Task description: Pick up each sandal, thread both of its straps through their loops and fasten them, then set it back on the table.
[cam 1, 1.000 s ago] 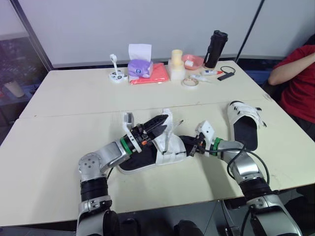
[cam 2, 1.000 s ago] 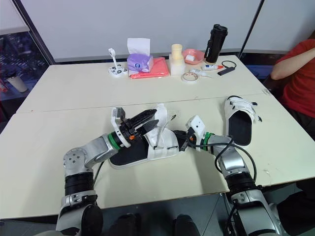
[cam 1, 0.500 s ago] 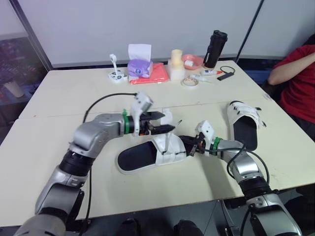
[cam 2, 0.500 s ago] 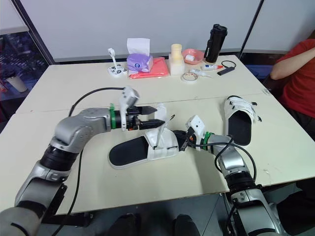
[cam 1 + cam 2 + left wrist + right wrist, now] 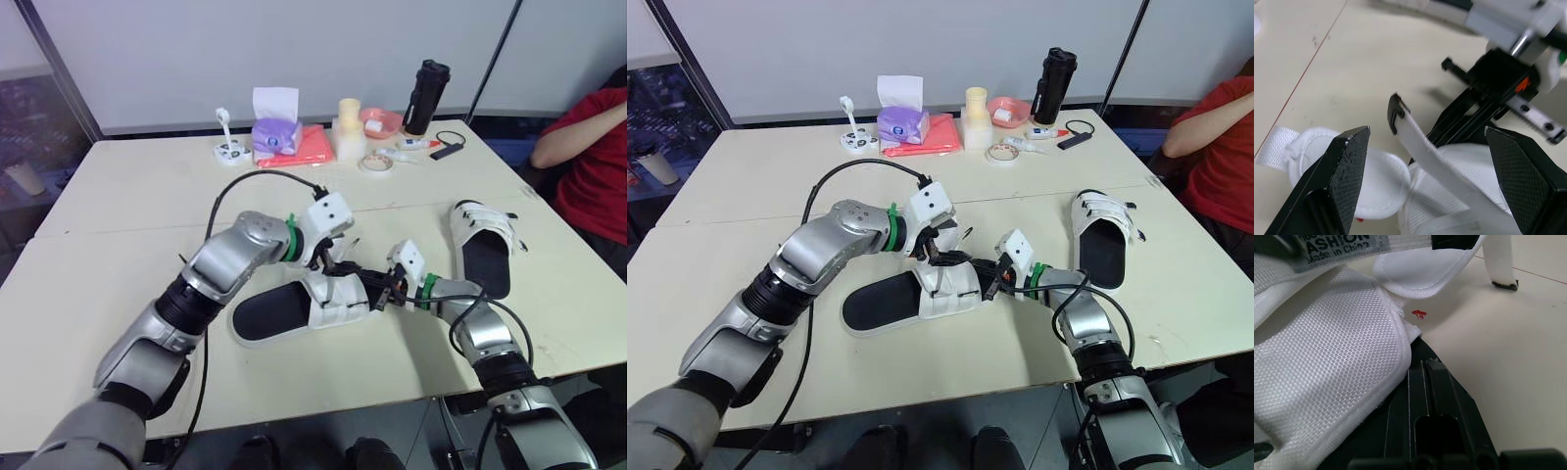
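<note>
Sandal [image 5: 299,304] lies on the worktop [image 5: 108,284]: my left fingers [image 5: 1337,186] stand open either side of its raised strap [image 5: 1425,152], right fingers [image 5: 1440,396] closed on its toe edge; bare worktop leftward.

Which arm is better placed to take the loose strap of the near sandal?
Left: the left gripper is open around the strap; the right gripper grips the sandal.
</note>
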